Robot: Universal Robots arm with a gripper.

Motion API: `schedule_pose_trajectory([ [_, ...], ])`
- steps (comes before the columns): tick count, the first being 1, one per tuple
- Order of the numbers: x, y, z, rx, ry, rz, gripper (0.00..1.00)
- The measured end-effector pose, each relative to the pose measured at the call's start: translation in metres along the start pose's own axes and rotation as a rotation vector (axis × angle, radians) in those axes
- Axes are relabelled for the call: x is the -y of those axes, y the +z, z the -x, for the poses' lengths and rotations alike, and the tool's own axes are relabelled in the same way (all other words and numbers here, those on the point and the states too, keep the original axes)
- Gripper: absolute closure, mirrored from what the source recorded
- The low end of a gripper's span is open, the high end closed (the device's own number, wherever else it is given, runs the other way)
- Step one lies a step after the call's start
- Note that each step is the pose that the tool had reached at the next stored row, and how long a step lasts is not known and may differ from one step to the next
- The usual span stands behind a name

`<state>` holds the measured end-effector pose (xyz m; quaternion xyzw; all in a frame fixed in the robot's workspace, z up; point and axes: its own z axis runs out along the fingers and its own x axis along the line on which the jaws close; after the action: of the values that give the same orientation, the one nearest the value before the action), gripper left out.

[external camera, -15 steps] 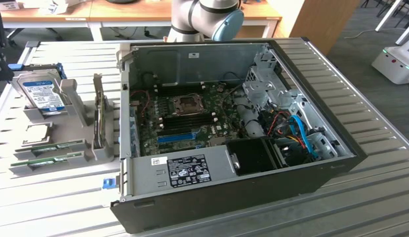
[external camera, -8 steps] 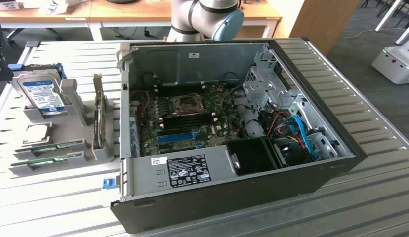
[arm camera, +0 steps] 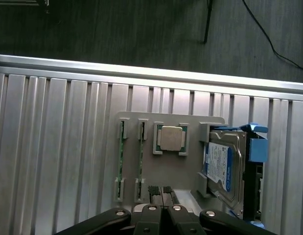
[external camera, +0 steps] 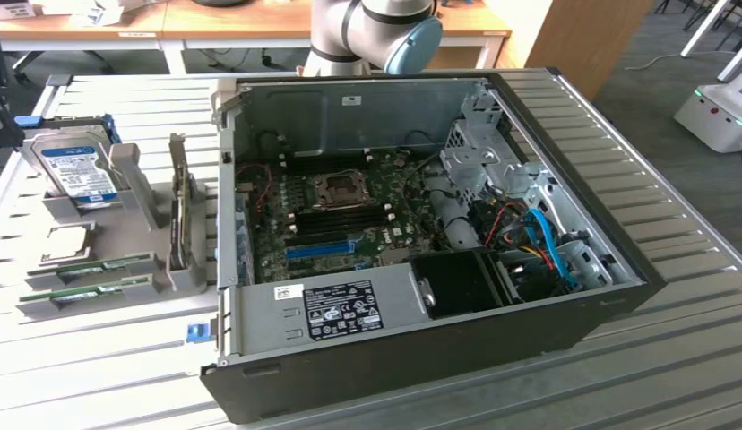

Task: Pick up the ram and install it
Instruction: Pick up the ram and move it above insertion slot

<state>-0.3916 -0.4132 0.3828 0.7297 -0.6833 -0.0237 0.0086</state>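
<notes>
There are 2 ram sticks [arm camera: 121,159], 1 square processor chip [arm camera: 171,138], 1 hard drive [arm camera: 222,166] and 1 gray holder [arm camera: 183,169], plus 1 open computer case [external camera: 407,376].

cpu [arm camera: 171,138] just beside ram sticks [arm camera: 140,159]

- Computer case [external camera: 610,269], side panel off, lying open on the ribbed metal table [external camera: 670,367].
- Motherboard [external camera: 347,210] inside the case; power supply [external camera: 335,309] with white label along one wall.
- Grey holder [arm camera: 171,171] beside the case, bearing an upright hard drive [arm camera: 221,166] and a square processor [arm camera: 171,138].
</notes>
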Motion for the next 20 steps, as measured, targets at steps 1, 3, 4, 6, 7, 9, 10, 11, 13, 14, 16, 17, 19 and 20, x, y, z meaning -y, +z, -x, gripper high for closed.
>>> schedule_pose_trajectory([
  [1,0.0000,0.0000,0.0000,-0.0003,-0.006,0.0002,0.89],
  [3,0.0000,0.0000,0.0000,-0.0007,-0.013,0.0004,0.89],
  [4,0.0000,0.0000,0.0000,-0.0007,-0.013,0.0004,0.89],
  [6,0.0000,0.0004,0.0000,-0.0009,-0.013,0.0005,0.89],
  [7,0.0000,0.0006,0.0000,-0.0008,-0.013,0.0004,0.89],
  [9,0.0000,0.0007,0.0000,-0.0008,-0.013,0.0004,0.89],
  [10,0.0000,0.0007,0.0000,-0.0008,-0.013,0.0004,0.89],
  [11,0.0000,0.0007,0.0000,-0.0008,-0.013,0.0004,0.89],
  [13,0.0000,0.0007,0.0000,-0.0008,-0.013,0.0004,0.89],
  [14,0.0000,0.0007,0.0000,-0.0008,-0.013,0.0004,0.89],
  [16,0.0000,0.0007,0.0000,-0.0008,-0.013,0.0004,0.89],
  [17,0.0000,0.0007,0.0000,-0.0008,-0.013,0.0005,0.89],
  [19,0.0000,0.0007,0.0000,-0.0008,-0.013,0.0004,0.89],
  [20,0.0000,0.0007,0.0000,-0.0008,-0.013,0.0004,0.89],
])
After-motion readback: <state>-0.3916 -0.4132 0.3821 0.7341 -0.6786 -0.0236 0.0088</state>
